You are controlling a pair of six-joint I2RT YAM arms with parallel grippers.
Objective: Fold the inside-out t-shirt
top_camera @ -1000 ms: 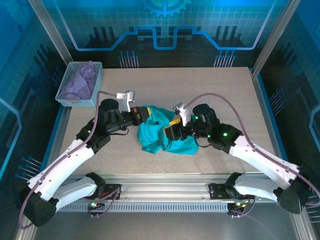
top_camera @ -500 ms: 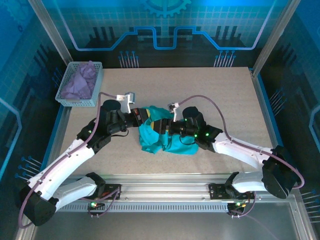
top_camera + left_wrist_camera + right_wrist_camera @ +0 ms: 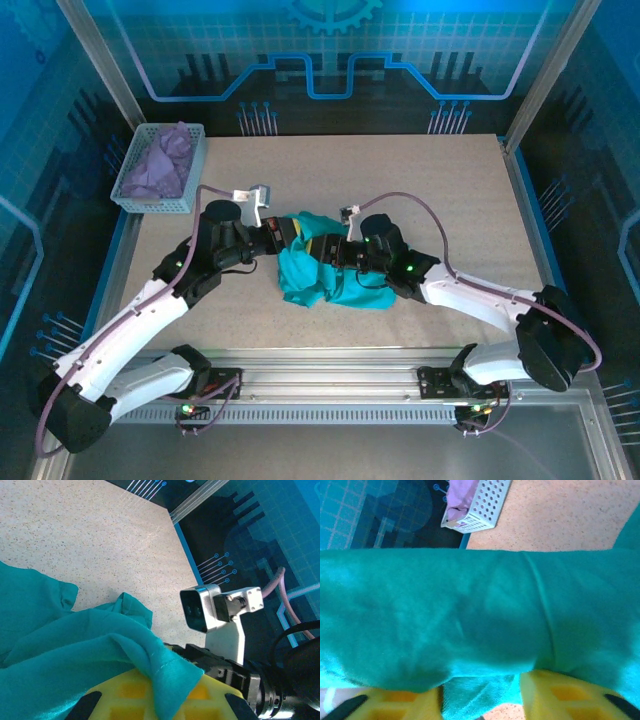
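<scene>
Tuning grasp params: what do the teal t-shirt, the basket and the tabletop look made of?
teal t-shirt: soft matte knit fabric, likely cotton-type; it drapes, wrinkles and shows a stitched seam.
basket: rigid white plastic, apparently; walls punched with even round holes.
tabletop: hard, matte, beige speckled sheet; laminate or stone-look, can't tell.

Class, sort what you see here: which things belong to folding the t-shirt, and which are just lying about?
Part of the job:
- t-shirt
- left end effector
- right end effector

Just lying about:
- basket
- purple cloth inside the basket
</scene>
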